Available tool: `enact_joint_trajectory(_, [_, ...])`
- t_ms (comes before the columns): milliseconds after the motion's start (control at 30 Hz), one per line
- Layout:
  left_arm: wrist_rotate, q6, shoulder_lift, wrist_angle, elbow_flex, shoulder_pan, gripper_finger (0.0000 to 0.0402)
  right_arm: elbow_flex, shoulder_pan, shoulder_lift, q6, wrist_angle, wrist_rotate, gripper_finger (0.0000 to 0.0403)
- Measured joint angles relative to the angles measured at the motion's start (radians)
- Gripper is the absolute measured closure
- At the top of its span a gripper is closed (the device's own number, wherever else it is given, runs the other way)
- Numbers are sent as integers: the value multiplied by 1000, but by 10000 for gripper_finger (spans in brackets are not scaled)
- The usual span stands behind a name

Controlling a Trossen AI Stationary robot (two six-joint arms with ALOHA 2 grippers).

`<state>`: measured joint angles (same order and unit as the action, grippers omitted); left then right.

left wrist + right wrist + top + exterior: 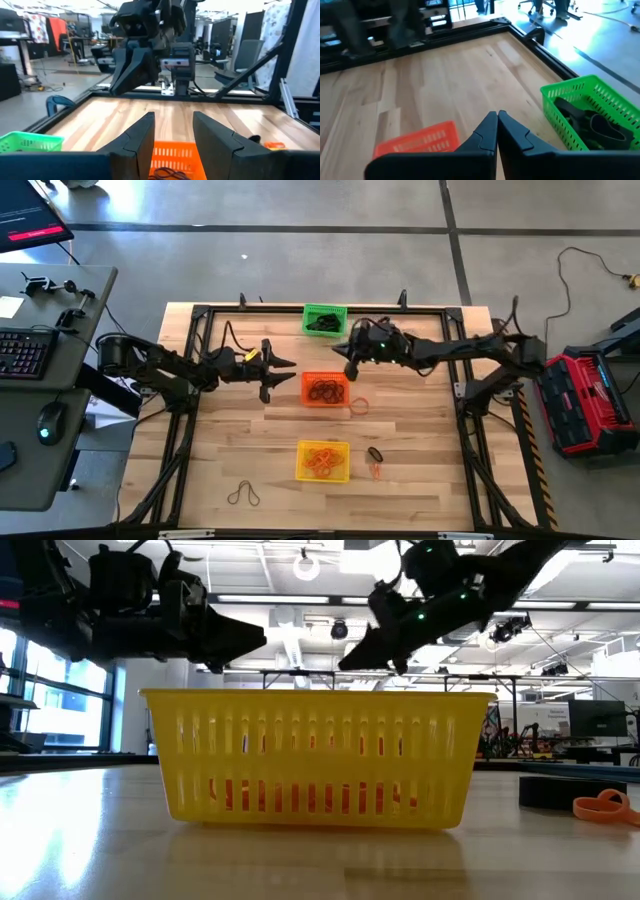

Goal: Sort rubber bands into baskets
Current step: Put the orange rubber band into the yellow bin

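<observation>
Still loose on the wooden counter [250,430] are a few rubber bands: an orange loop [358,406] just beside the orange basket [325,389], a dark band [375,453] and orange band [377,471] near the yellow basket [323,461], and thin dark loops [244,496] well apart. They look light, soft and floppy, lying flat; pinching one strand low should work best. The green basket [324,319] holds thick black ones. Left gripper [283,373] hovers with jaws spread; right gripper [351,370] hovers, jaws pressed together, empty.
</observation>
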<state>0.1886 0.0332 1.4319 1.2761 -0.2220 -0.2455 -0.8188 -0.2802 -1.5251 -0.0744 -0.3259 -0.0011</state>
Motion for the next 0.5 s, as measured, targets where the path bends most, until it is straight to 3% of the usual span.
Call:
enact_joint_trajectory(300, [11,-26,0,-52,-13,0,354,59,67,85,50,1,53,403])
enact_joint_trajectory(500, [54,-15,0,-67,-14,0,394,54,81,109,49,26,15,403])
